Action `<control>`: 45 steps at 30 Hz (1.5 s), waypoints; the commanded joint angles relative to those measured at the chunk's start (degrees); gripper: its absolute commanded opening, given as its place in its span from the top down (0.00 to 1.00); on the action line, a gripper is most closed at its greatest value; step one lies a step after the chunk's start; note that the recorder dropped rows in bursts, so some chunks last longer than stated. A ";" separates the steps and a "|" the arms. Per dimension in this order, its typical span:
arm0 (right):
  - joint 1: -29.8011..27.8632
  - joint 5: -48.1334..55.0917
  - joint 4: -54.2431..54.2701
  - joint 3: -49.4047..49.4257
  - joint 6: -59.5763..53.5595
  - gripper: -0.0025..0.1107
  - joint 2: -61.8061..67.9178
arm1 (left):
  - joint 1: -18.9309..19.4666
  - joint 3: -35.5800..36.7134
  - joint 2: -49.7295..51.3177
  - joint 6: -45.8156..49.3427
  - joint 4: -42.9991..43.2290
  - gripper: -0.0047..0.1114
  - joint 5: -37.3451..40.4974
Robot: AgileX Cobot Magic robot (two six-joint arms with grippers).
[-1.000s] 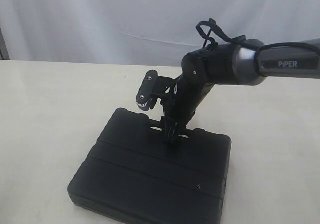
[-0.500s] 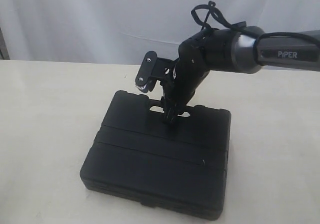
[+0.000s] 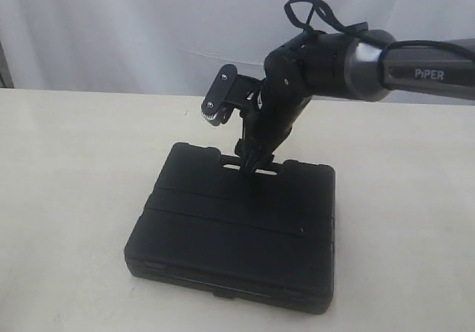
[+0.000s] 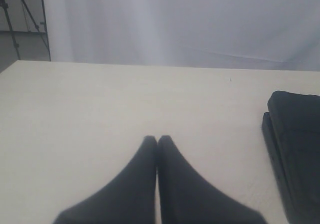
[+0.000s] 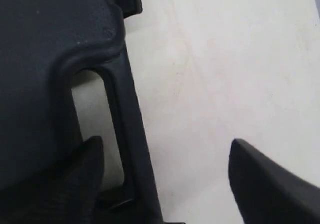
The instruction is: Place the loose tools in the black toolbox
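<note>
The black toolbox (image 3: pixel 237 235) lies closed and flat on the table, its slot handle (image 3: pixel 256 167) at the far edge. My right gripper (image 3: pixel 249 166) points down at that handle. In the right wrist view the right gripper (image 5: pixel 165 146) is open, one finger (image 5: pixel 75 179) over the slot and the other finger (image 5: pixel 265 179) over bare table, with the handle bar (image 5: pixel 125 114) between them. My left gripper (image 4: pixel 157 139) is shut on nothing above the table, with the toolbox's edge (image 4: pixel 295 134) off to one side. No pliers, tape roll, tape measure or utility knife is in view.
The cream table (image 3: pixel 67 168) surrounds the toolbox on all sides. A white curtain (image 3: pixel 133 27) hangs behind the table. A dark tripod stand (image 4: pixel 20 13) stands past the table's far corner in the left wrist view.
The right gripper has moved toward the back of the table at the handle slot. The toolbox has slid back with it and turned a little, its near left corner shifting right.
</note>
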 commanded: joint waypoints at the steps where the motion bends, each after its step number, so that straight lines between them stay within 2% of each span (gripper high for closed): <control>1: 0.13 2.86 -0.28 -0.41 2.83 0.37 -2.53 | -0.12 0.12 -0.16 -0.01 -0.14 0.96 -0.03; 4: 0.24 6.25 -0.43 -0.41 4.92 0.39 -5.50 | -0.12 0.12 -0.16 -0.01 -0.14 0.96 -0.03; 11: 0.24 18.66 -0.10 -0.41 11.33 0.53 -16.22 | -0.12 0.12 -0.16 -0.01 -0.14 0.96 -0.03; 18: 0.24 32.65 3.41 -0.41 21.59 0.55 -29.94 | -0.12 0.12 -0.16 -0.01 -0.14 0.96 -0.03; 22: 0.24 32.93 5.07 0.05 26.77 0.55 -40.24 | -0.12 0.12 -0.16 -0.01 -0.14 0.96 -0.03; 25: 0.24 32.93 10.18 1.93 29.13 0.58 -50.24 | -0.12 0.12 -0.16 -0.01 -0.14 0.96 -0.03; 27: 0.24 32.93 14.48 3.75 30.09 0.66 -56.43 | -0.12 0.12 -0.16 -0.01 -0.14 0.96 -0.03; 31: 0.24 32.93 22.43 9.26 30.56 0.95 -68.61 | -0.12 0.12 -0.16 -0.01 -0.14 0.96 -0.03; 32: 0.24 32.93 23.62 11.05 30.67 0.98 -71.61 | -0.12 0.12 -0.16 -0.01 -0.14 0.96 -0.03; 38: 0.24 18.62 24.97 22.23 30.79 0.98 -83.56 | -0.12 0.12 -0.16 -0.01 -0.14 0.96 -0.03; 45: 0.24 21.09 33.52 28.03 31.44 0.98 -89.65 | -0.12 0.12 -0.16 -0.01 -0.14 0.96 -0.03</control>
